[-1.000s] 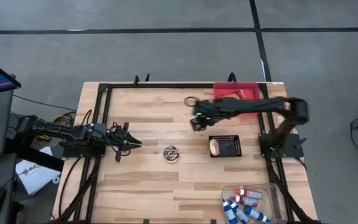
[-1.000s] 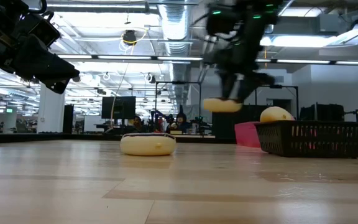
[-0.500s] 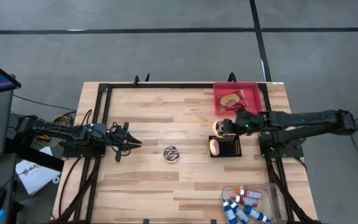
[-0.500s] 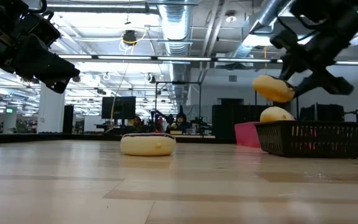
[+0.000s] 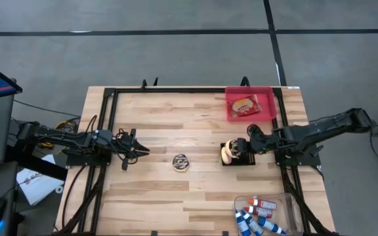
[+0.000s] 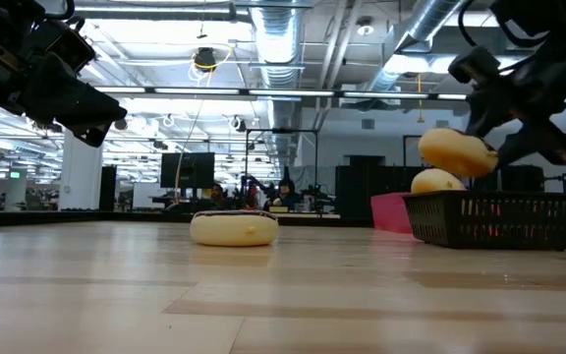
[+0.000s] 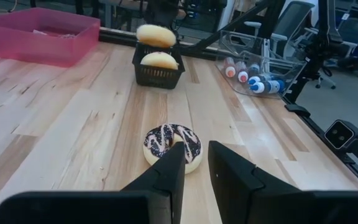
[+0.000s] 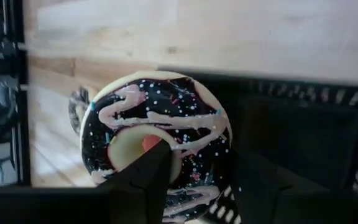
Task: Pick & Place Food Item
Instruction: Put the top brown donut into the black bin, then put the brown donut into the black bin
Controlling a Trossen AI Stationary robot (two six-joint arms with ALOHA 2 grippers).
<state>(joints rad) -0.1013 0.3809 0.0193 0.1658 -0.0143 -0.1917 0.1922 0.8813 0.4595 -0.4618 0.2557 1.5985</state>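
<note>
My left gripper waits at the table's left side, fingers nearly together, holding nothing. A donut lies mid-table. My right gripper clamps a glazed donut just above the black basket, over another donut inside.

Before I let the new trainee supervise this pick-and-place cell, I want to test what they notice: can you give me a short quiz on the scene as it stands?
1. True or false: the right pincer grips a raised donut just above the black basket.
2. Multiple choice: the table donut, lying on bare wood, is nearest to: A) the left pincer; B) the pink tray; C) the clear bin of bottles.
3. Short answer: how many donuts already lie inside the black basket?

Key: 1 true. 2 A. 3 one, the resting donut.
</note>
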